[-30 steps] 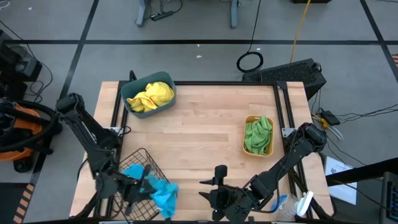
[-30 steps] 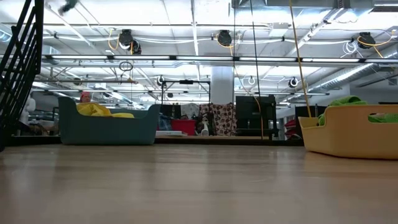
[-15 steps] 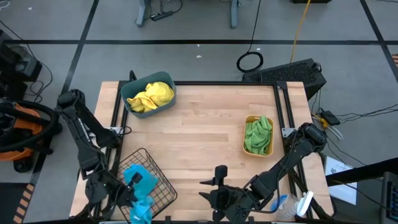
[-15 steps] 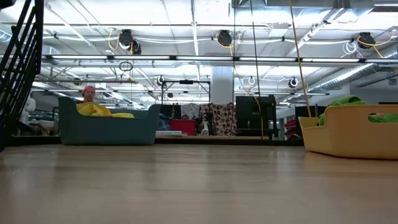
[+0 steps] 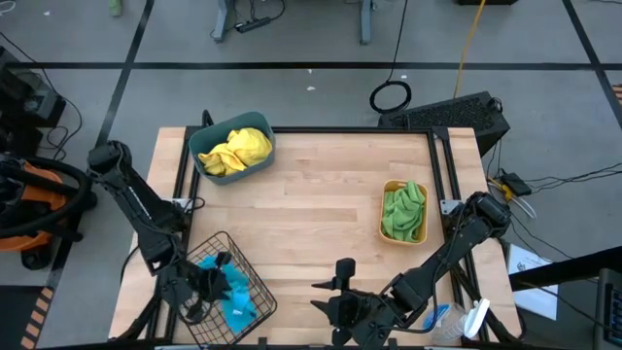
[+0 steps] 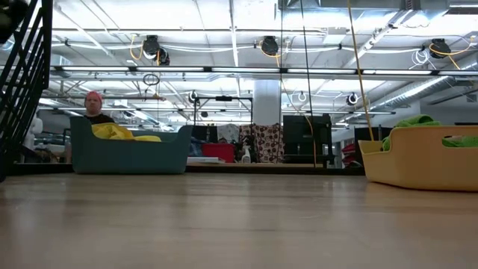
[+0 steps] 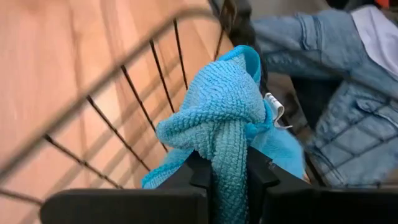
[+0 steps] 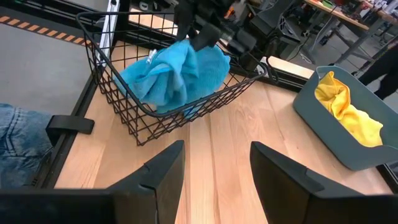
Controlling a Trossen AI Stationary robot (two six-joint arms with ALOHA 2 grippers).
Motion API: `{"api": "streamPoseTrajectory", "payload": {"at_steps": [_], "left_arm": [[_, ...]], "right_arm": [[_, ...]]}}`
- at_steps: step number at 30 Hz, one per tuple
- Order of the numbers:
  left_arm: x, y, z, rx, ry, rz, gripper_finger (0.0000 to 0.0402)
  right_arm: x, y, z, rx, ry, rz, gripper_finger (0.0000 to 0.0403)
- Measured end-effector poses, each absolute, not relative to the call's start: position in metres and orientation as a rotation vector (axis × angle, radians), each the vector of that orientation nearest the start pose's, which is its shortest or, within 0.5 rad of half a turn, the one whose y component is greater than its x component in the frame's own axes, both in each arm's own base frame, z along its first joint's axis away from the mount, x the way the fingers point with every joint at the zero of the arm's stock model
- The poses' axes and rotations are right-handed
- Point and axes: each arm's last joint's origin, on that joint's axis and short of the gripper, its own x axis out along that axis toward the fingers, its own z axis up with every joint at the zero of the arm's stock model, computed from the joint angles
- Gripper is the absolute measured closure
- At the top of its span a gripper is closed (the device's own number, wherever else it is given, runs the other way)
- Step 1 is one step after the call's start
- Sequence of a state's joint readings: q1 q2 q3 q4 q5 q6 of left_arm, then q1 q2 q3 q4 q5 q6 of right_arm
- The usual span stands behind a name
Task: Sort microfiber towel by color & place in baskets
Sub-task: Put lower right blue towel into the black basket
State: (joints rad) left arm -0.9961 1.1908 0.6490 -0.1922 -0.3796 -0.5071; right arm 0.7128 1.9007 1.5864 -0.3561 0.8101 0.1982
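The left gripper (image 5: pixel 199 292) is hanging over the wire basket (image 5: pixel 255 284) at the front left of the wooden table (image 5: pixel 311 209), and it is pinching a blue towel (image 7: pixel 217 112) tight between its two dark fingers (image 7: pixel 200 171). The towel is drooping down inside the basket, and more blue cloth (image 8: pixel 171 71) is lying in there under it. Toward the back left, the teal bin (image 5: pixel 206 171) is sitting with yellow towels (image 5: pixel 236 149) bunched up inside it. In the low view a person in a pink hat (image 6: pixel 92 99) is showing far off behind that bin. Near the front middle edge, the right gripper (image 5: pixel 342 301) is hovering well above the table with its fingers (image 8: pixel 160 177) part open and holding nothing. On the right side, the orange-yellow tub (image 5: pixel 386 229) is holding green towels (image 5: pixel 403 209).
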Motion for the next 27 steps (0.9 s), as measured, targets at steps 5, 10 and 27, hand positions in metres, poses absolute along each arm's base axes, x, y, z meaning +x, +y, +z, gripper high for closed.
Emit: {"api": "streamPoseTrajectory", "payload": {"at_steps": [5, 10, 27], "left_arm": [[0.136, -0.185, 0.202, -0.082, 0.779, -0.418, 0.0329], [0.136, -0.185, 0.202, -0.088, 0.785, -0.423, 0.027], [0.135, -0.188, 0.226, -0.062, 0.895, -0.433, 0.0228]], "right_arm": [[0.336, 0.263, 0.28, -0.269, 0.472, -0.141, 0.0227], [0.336, 0.263, 0.28, -0.27, 0.472, -0.14, 0.0227], [0.336, 0.262, 0.28, -0.27, 0.472, -0.141, 0.0227]]}}
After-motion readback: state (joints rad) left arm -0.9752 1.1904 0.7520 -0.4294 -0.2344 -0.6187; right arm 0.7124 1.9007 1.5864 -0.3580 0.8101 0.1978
